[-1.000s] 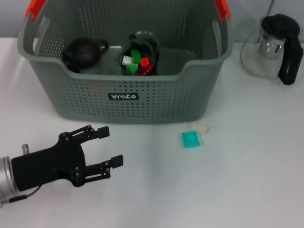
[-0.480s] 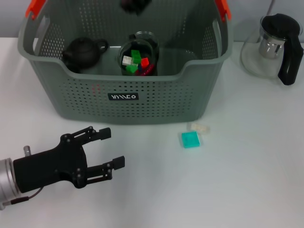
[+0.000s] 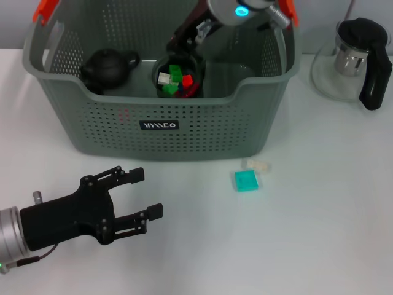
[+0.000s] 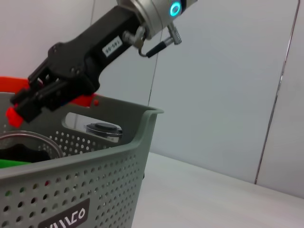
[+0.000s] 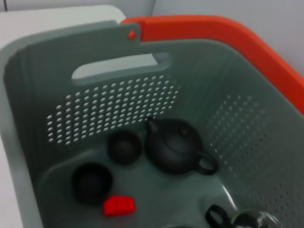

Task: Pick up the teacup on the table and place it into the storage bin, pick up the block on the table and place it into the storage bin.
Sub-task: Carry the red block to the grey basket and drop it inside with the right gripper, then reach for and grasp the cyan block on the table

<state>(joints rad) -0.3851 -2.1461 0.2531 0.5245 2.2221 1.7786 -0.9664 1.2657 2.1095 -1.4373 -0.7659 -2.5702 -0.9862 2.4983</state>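
The right claw (image 3: 184, 34) is hanging inside the storage bin (image 3: 159, 132), fingers unreadable, while the spread left claw (image 3: 138, 193) is idling above the desk (image 3: 319, 233), nearer the teal block (image 3: 247, 180)

i read the storage bin (image 3: 184, 132) as matt grey plastic, perforated with small holes, with glossy orange plastic clips (image 3: 46, 9) at its top corners. inside it, at the frame's upper left, the dark teapot (image 3: 107, 66) has a dull, slightly grainy finish. the left gripper (image 3: 132, 196) at lower left looks like matt black plastic on a brushed metal wrist. the jug (image 3: 353, 58) at upper right is clear glass with a shiny black handle. the table (image 3: 319, 233) is smooth matt white.
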